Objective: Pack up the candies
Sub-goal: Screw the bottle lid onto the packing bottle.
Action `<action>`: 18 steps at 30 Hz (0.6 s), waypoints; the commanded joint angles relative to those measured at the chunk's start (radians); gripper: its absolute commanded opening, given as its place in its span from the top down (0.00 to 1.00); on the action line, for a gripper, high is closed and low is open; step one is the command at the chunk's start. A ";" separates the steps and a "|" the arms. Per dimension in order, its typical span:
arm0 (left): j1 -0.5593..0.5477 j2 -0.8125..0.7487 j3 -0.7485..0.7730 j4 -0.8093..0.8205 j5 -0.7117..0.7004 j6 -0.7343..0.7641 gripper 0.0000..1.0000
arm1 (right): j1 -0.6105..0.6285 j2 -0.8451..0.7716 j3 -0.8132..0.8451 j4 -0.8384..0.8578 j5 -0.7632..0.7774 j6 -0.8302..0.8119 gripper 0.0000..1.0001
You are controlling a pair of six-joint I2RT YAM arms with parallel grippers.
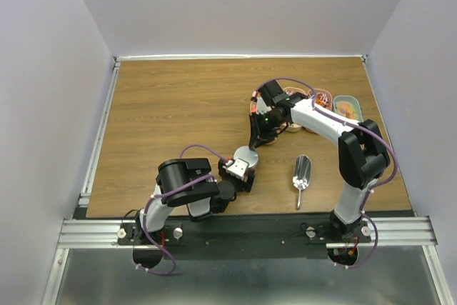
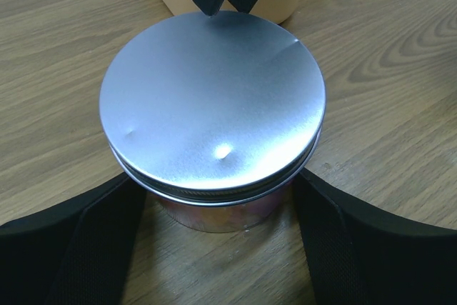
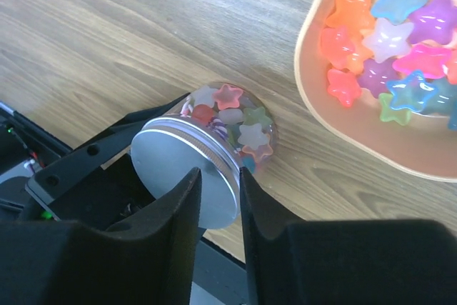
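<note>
A clear jar point(image 3: 235, 123) full of star-shaped multicoloured candies stands on the table with a silver lid point(image 2: 213, 105) on it; it also shows in the top view point(image 1: 248, 156). My left gripper point(image 2: 218, 201) is shut around the jar's body, one finger at each side. My right gripper point(image 3: 218, 176) is over the lid's far edge, jaws a narrow gap apart with nothing between them; its fingertips point(image 2: 212, 6) touch or almost touch the lid's rim. More candies point(image 3: 389, 41) lie in a beige tray point(image 3: 314, 116) beside the jar.
A metal scoop point(image 1: 301, 175) lies on the table right of the jar. Three oblong trays point(image 1: 348, 107) stand at the back right, partly behind my right arm. The nearest beige tray point(image 2: 282, 5) is just beyond the jar.
</note>
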 commanded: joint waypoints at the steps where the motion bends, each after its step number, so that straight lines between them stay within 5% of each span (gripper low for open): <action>1: 0.013 0.075 -0.031 0.404 0.025 -0.053 0.14 | -0.003 0.013 -0.014 -0.004 -0.059 -0.033 0.70; 18: 0.025 0.073 0.001 0.367 0.036 -0.057 0.14 | 0.000 -0.086 -0.154 0.002 -0.038 0.005 0.91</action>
